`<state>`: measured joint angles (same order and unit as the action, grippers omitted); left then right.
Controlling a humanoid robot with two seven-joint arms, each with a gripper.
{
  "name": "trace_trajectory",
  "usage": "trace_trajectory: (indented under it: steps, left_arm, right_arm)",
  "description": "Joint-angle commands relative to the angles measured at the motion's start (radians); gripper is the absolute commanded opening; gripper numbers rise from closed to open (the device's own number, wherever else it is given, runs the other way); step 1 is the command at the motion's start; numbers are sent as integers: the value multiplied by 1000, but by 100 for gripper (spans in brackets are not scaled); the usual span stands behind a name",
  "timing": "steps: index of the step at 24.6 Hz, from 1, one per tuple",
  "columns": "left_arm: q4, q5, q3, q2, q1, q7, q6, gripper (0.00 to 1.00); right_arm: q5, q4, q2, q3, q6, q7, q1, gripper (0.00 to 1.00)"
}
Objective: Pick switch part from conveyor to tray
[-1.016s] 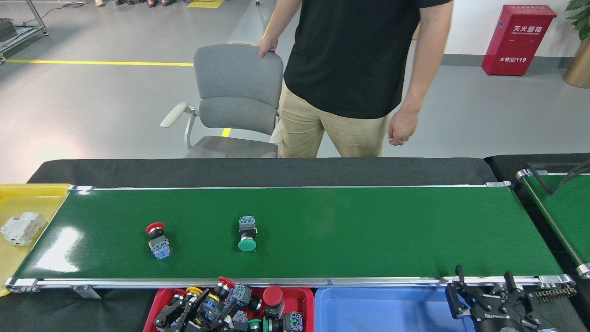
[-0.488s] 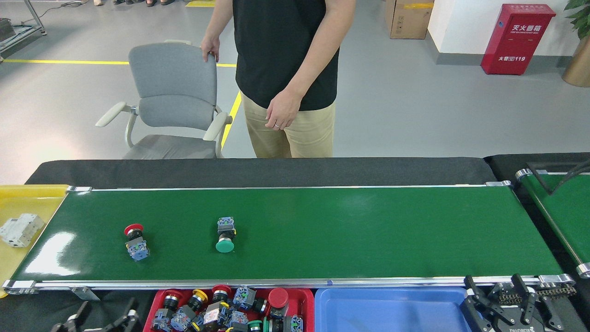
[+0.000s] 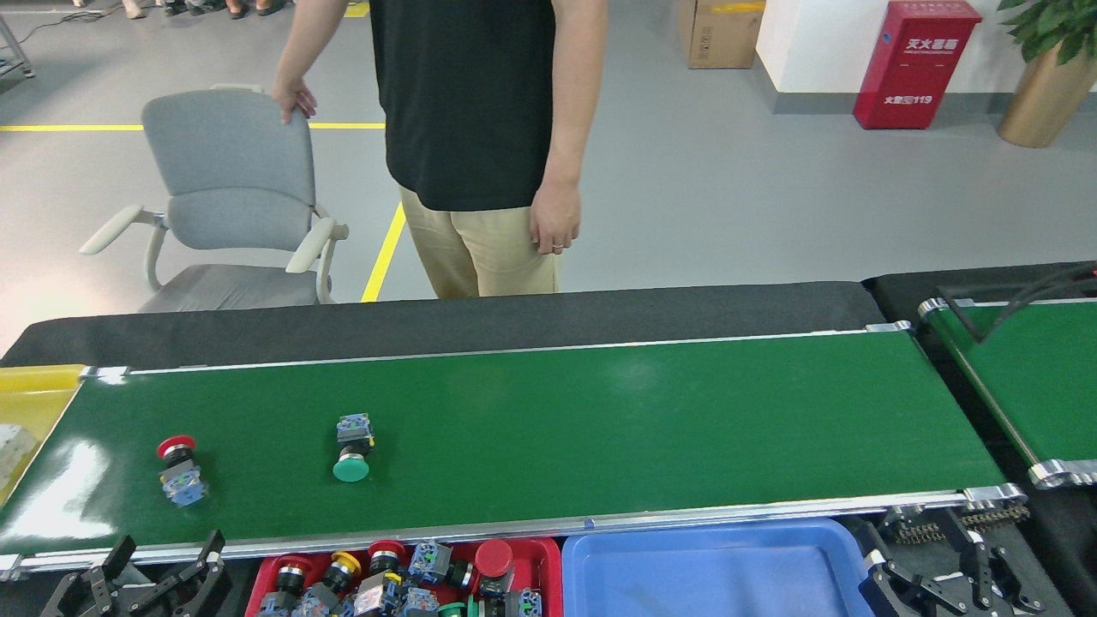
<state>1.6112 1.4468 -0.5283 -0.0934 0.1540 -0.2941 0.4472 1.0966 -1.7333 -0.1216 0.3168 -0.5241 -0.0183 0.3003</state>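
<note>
Switches riding conveyor (image 3: 600, 411) lower left: red-capped switch (image 3: 178, 470), green-capped switch (image 3: 352, 447). Left gripper (image 3: 158, 576) jaws spread wide, empty, sitting nearest red one; lead belt drift. Right gripper (image 3: 964, 572) jaws unclear. Tray (image 3: 548, 559) bottom centre.

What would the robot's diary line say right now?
conveyor: red-cap switch, green-cap switch | tray: holds switches | left gripper, right gripper: open, empty

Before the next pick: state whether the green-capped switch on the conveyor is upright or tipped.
Tipped. The green-capped switch lies on its side on the conveyor, cap facing the near rail.
</note>
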Motion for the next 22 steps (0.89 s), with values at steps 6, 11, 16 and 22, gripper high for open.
trace_trajectory:
  steps: [6, 11, 16, 22]
  left_arm:
    - [-142, -3, -28, -103, -108, 7, -77, 100]
    - [-274, -3, -28, -157, -195, 7, -116, 100]
    - [-432, -3, -18, -224, -274, 7, -197, 89]
    - [-473, -40, -15, -215, -283, 49, -205, 17]
  right_arm:
    - [-6, -6, -1, 5, -83, -2, 2, 100]
    - [-7, -2, -4, 8, -83, -2, 6, 100]
    - [-7, 0, -4, 8, -83, -3, 13, 100]
    - [-7, -2, -1, 7, -85, -8, 11, 100]
